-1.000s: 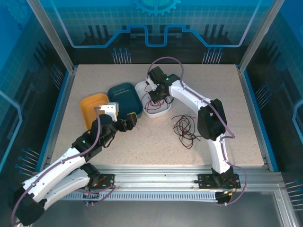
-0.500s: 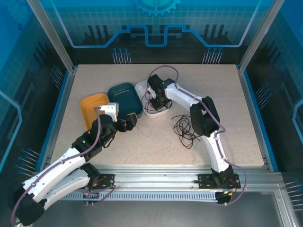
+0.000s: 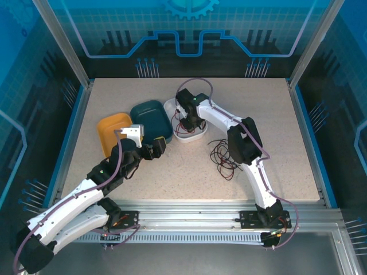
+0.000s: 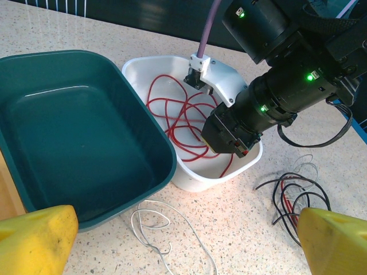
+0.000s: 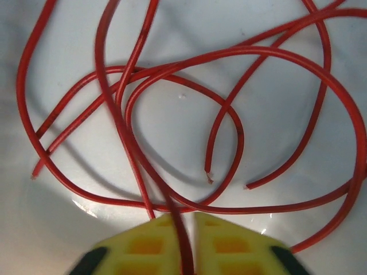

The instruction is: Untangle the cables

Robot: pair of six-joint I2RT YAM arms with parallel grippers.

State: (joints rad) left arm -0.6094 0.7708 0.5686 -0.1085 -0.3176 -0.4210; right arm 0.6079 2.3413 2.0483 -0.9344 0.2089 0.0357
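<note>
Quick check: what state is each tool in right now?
Left tool: open, holding nothing.
Right tool: closed on the red cable.

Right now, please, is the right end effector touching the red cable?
Touching: right wrist view shows the red cable caught between the right end effector's fingers.

The top camera looked down from above the table (image 3: 287,126). Both wrist cameras shared the red cable (image 5: 181,238) in the tray (image 4: 198,182), left from nearby, right close up.
</note>
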